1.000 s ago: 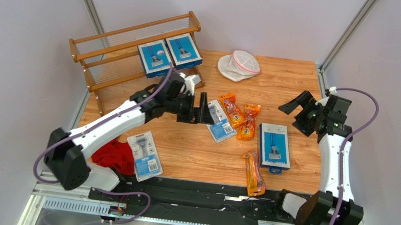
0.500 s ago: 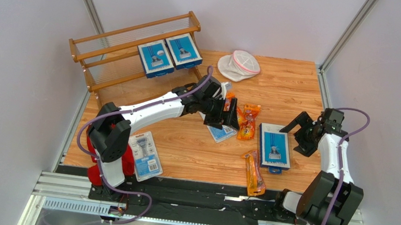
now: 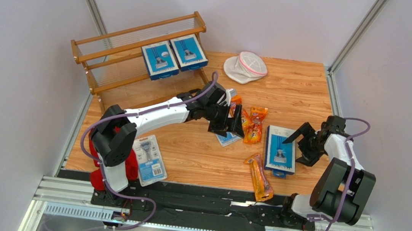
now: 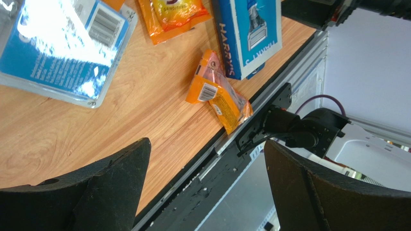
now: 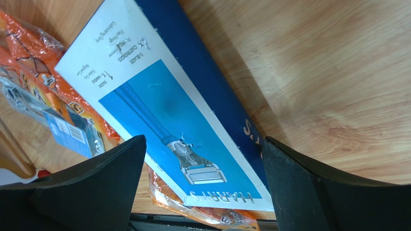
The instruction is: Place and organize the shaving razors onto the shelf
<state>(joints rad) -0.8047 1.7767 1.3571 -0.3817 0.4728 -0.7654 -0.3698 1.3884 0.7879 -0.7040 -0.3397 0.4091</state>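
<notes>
Flat blue cardboard razor box [image 3: 279, 149] lies face-up on the right of the wooden table [image 3: 198, 155], well apart from the brown two-tier wooden shelf [image 3: 75, 49] at far left. Right gripper [image 5: 200, 149] is spread wide over it, pinching nothing. Left gripper [image 4: 206, 144] is likewise spread and empty. Box likely light, stiff and slick-faced, so best pinched across its long edges, mid-length.

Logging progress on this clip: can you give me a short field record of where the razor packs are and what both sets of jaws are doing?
shelf: two blue boxes at its right end
table: one blue box, two blister packs, three orange bags
left jaws: open, over the central blister pack, holding nothing
right jaws: open, by the table blue box's right edge, holding nothing
other items: white pouch, red cloth
</notes>
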